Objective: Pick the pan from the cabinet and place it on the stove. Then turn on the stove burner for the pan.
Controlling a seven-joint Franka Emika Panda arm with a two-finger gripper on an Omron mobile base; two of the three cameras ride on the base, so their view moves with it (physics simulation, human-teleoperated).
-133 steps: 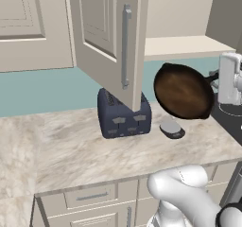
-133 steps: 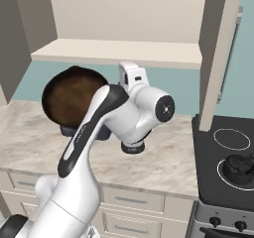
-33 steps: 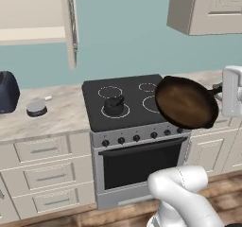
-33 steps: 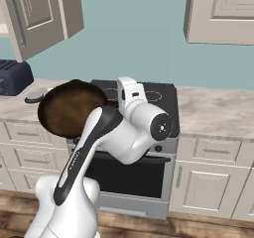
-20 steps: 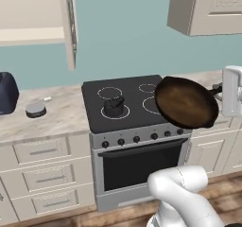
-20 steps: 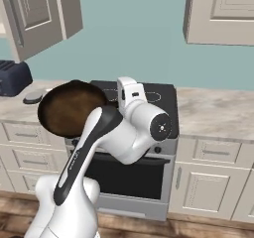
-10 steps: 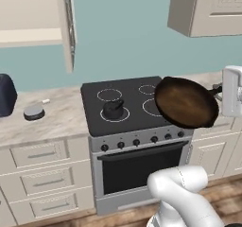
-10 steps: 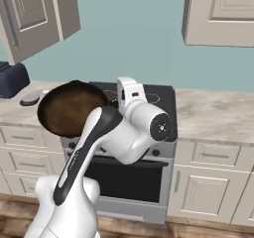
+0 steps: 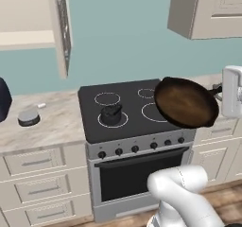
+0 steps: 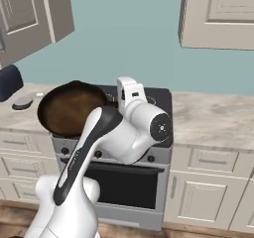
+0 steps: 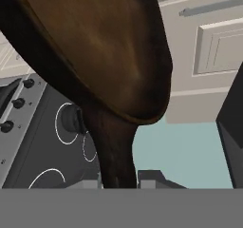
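Since the earlier frames my base has driven away from the toaster corner and the whole view has slid along the counter, so I now sit square in front of the stove (image 9: 132, 122), nudged a little closer than a moment ago, while the pan's place against the arm looks unchanged. My gripper (image 11: 119, 177) is pinched on the thin dark handle at the bottom of the hand view, fingers pressed against it from both sides. From there the pan (image 9: 186, 102) hangs in the air, tilted steeply with its brown inside facing the left base camera, still short of the cooktop and clear of the glass. On the front left ring sits the squat black kettle (image 9: 111, 114), so that burner is taken; the free stove burner (image 9: 153, 111) just left of the pan looks to me like the natural target. The cabinet (image 9: 59, 27) stands open up and to the left, already emptied of the pan. I judge I am in the carry step, nearly over the drop spot. Next I need to level the pan, lower it centred on that ring well apart from the kettle, release, then reach for the matching knob (image 9: 167, 143) on the grey front.
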